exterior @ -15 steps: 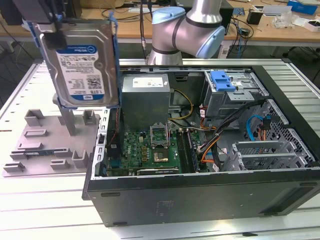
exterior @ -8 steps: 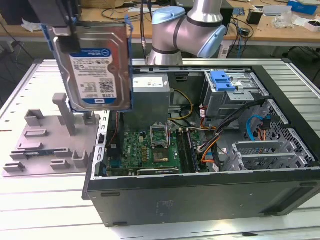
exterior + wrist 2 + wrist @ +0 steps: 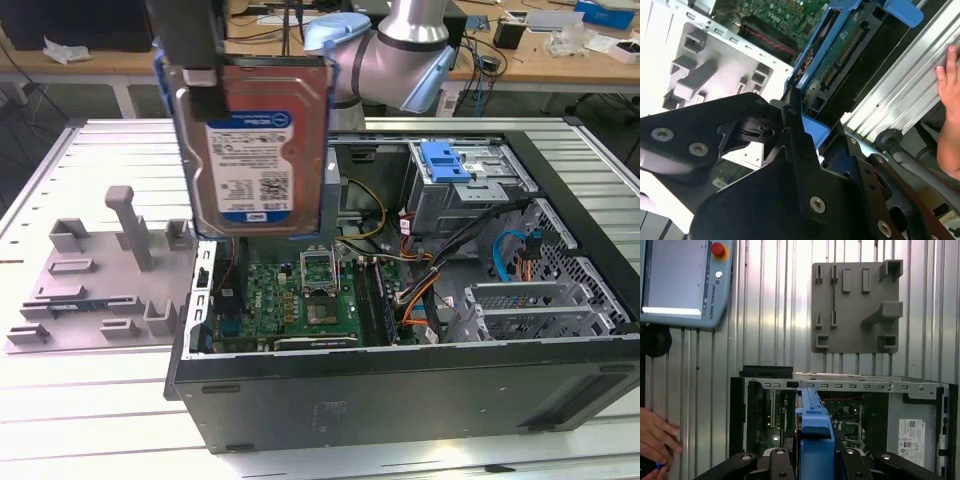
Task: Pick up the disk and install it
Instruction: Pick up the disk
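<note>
1. The gripper [image 3: 792, 120] is pinched onto the disk [image 3: 255, 140], its black fingers clamping one edge of the bright blue carrier frame.
2. In the exterior view the disk hangs upright in the air, clear of every surface. Its white-and-blue label faces the camera and its reddish body is framed in blue.
3. In that view the disk is in front of and above the end of the open computer case [image 3: 400, 385] towards the exterior view's left, over the green motherboard [image 3: 300, 290].
4. The silver-and-blue arm [image 3: 400, 60] reaches in from behind the case.
5. Inside the case, towards the exterior view's right, stands a perforated silver drive cage [image 3: 470, 195] topped by a blue clip [image 3: 445, 160], well apart from the disk.
6. A grey fixture plate [image 3: 100, 270] with raised blocks and slots lies on the slatted metal worktop [image 3: 100, 420], just beside the case on the exterior view's left.
7. In the first wrist view the disk [image 3: 812, 425] is seen edge-on between the gripper's black parts, with the open case beyond it and the fixture plate [image 3: 855, 305] beyond that.
8. In the second wrist view the disk's [image 3: 840, 45] connector end and green circuit board show.
9. A person's hand [image 3: 657, 432] rests at the worktop's edge, and a teach pendant [image 3: 685, 280] with a red button lies on the worktop nearby.
</note>
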`<state>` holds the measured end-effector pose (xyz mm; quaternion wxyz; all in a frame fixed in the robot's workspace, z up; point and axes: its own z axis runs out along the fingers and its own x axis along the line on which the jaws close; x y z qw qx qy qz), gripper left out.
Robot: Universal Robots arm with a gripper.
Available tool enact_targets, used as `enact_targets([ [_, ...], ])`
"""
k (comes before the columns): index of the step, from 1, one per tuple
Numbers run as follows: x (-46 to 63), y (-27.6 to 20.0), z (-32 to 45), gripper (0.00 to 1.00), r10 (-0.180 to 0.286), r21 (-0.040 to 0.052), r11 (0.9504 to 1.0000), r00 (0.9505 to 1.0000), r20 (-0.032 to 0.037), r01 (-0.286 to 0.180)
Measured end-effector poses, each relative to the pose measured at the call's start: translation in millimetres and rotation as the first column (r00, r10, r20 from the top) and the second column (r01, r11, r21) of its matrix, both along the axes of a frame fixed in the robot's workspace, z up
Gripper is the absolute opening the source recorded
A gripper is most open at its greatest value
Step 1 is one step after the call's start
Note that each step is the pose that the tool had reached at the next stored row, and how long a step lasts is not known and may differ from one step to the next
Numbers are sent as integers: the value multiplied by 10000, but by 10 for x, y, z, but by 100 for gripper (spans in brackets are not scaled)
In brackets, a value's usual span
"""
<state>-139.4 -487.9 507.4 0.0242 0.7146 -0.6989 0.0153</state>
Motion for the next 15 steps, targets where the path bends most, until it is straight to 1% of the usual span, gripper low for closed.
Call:
enact_targets([
  [2,82,-31,0,37,-1,1,10000,10000,1,1],
  [3,162,-61,1,37,1,1,10000,10000,0,-1],
  [9,408,-150,1,37,0,3,10000,10000,1,0],
  [10,470,-172,2,37,2,4,10000,10000,0,-2],
  [15,676,-241,2,37,2,6,10000,10000,0,-2],
])
